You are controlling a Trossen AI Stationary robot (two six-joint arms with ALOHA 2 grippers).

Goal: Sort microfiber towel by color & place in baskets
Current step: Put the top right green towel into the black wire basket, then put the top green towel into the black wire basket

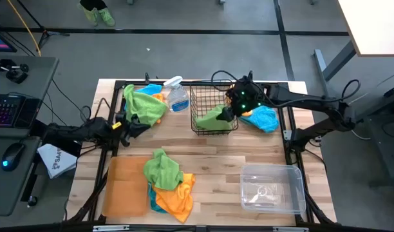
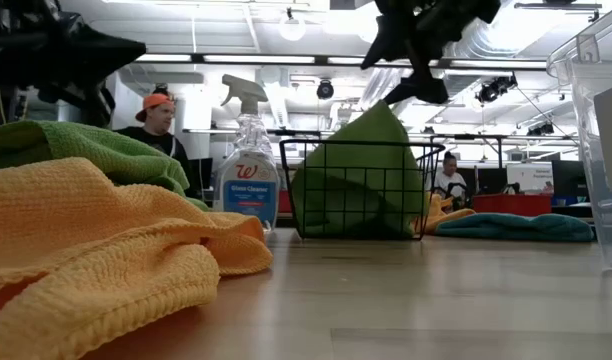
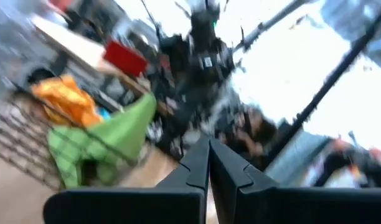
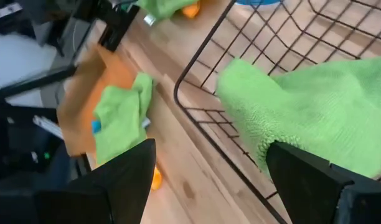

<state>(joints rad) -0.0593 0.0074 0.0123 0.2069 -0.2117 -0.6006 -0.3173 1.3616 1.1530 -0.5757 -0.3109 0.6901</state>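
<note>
A black wire basket (image 1: 213, 108) stands at the table's far middle. A lime green towel (image 1: 213, 118) lies across its near half and rises in a peak above the rim (image 2: 384, 120). My right gripper (image 4: 210, 148) is open just above that towel, over the basket's right side (image 1: 230, 111). My left gripper (image 1: 127, 127) is shut and empty, beside a green towel heap (image 1: 145, 103) at the far left. A green, orange and blue heap (image 1: 168, 183) lies at the near middle. A blue towel (image 1: 262, 118) lies right of the basket. My right gripper stands open over the green towel in the basket, pointing down. One finger (image 4: 302, 171) shows right in front of the cloth (image 4: 290, 118). I cannot tell whether it touches the towel.
A spray bottle (image 1: 178, 96) stands left of the basket. The orange-brown tray (image 1: 123, 187) lies near left and the clear bin (image 1: 272, 188) near right. People show in the room beyond the table (image 2: 161, 120).
</note>
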